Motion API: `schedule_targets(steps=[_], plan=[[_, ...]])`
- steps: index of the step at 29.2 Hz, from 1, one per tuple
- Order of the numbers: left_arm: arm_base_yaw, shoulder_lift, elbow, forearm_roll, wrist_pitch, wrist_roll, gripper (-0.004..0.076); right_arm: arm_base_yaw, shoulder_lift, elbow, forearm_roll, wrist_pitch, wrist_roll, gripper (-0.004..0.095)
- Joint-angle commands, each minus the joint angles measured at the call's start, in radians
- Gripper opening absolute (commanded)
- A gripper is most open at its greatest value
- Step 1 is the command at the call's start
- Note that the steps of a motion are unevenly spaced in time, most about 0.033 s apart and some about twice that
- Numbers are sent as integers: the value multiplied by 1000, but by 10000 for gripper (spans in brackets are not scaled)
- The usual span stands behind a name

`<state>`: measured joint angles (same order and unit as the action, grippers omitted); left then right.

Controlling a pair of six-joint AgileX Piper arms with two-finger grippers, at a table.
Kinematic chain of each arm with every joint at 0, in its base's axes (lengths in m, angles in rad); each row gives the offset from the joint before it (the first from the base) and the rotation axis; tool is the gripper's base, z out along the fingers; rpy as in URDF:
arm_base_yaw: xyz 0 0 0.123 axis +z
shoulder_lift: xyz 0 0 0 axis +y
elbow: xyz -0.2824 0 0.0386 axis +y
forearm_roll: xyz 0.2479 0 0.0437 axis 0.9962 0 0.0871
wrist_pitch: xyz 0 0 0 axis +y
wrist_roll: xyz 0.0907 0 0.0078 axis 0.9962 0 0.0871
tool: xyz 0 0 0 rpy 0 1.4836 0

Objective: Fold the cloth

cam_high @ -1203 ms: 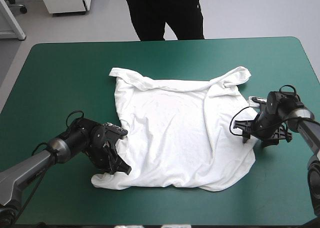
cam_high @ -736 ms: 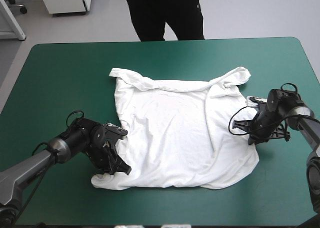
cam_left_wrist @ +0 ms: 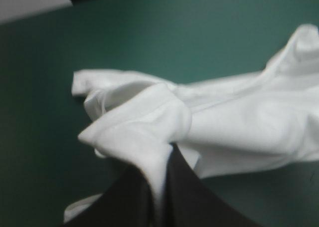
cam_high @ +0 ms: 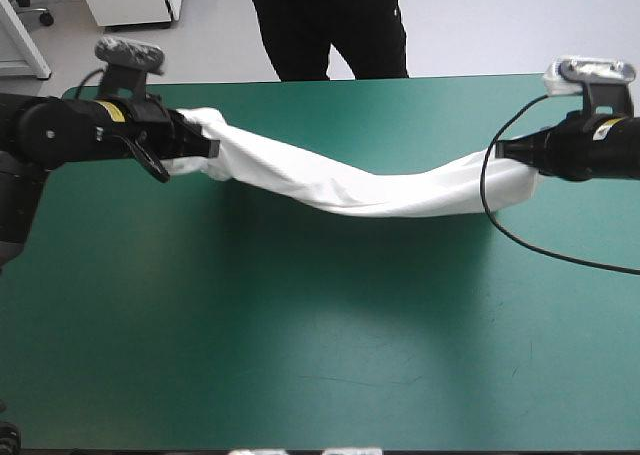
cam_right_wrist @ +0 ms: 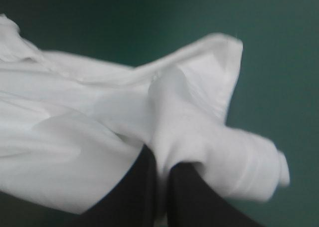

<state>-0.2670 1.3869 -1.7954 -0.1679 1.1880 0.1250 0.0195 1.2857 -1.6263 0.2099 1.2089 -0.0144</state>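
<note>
t-shirt (cam_high: 370, 190) is hanging as a sagging band above the table (cam_high: 300, 335) near its far edge, left gripper (cam_high: 210, 147) and right gripper (cam_high: 501, 151) each clamping one end, so both arms should be raising it evenly, keeping the span taut.

- The table (cam_high: 450, 81) is big, with round corners at its far side.
- A teal-green cover (cam_high: 300, 375) lies flat all over it.
- A soft shadow (cam_high: 330, 265) falls on the cover under the hanging white T-shirt (cam_high: 360, 190).

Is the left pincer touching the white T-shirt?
Touching. The left wrist view shows the left pincer shut on a fold of the T-shirt, white cloth squeezed inside it.
</note>
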Motion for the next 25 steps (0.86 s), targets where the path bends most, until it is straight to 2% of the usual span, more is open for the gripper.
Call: schedule_targets(steps=[1,13,17,20,25], plan=[[1,-44,-241,-17,-83,3,-9,2,-29,-225,32,-40,-36,-17],[1,-44,-650,-41,-293,62,-9,2,-29,-673,107,-148,-96,-17],[1,-44,-753,-141,-311,137,-9,2,-29,-775,123,-158,-96,-17],[1,-51,-807,-177,-259,164,-9,2,-33,-830,126,-123,-84,-16],[1,-92,-810,-116,-66,155,-9,2,-65,-836,90,43,-28,-15]])
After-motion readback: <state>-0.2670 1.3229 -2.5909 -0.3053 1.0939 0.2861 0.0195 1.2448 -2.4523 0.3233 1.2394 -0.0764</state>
